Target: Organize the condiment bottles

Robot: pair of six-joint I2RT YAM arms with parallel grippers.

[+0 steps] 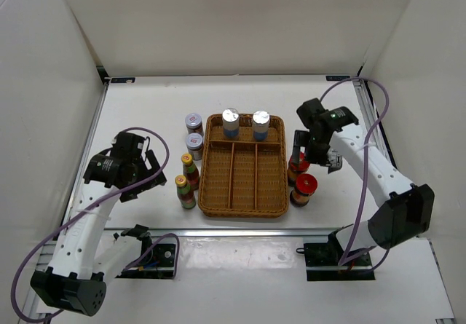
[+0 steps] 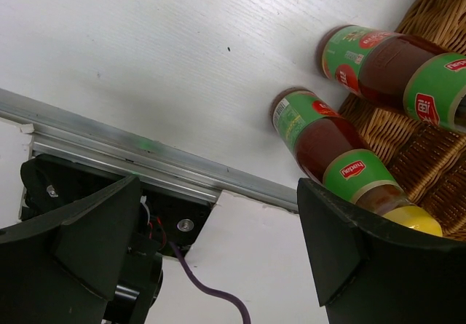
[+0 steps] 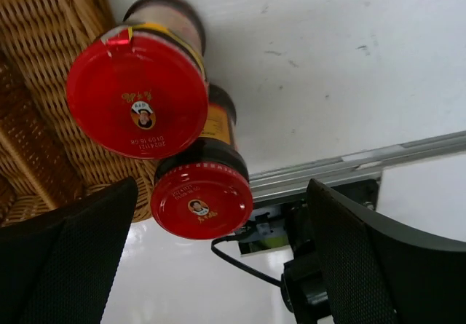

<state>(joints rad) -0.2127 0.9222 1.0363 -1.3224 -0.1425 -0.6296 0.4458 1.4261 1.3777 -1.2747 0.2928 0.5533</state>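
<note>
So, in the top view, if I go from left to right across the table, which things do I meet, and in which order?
left pincer → pair of yellow-capped bottles → wicker tray → pair of red-capped bottles

Rough woven wicker tray (image 1: 244, 212); glossy red caps (image 3: 137, 95); matt white table (image 1: 145, 113).

The top camera is looking down from high behind, covering the whole table (image 1: 145, 113). The left wrist camera is viewing two yellow-capped bottles (image 2: 328, 138) closely; the right one (equally near) is looking onto two red-capped bottles (image 3: 137, 95). All three are sharing the wicker tray (image 1: 245, 178).
</note>
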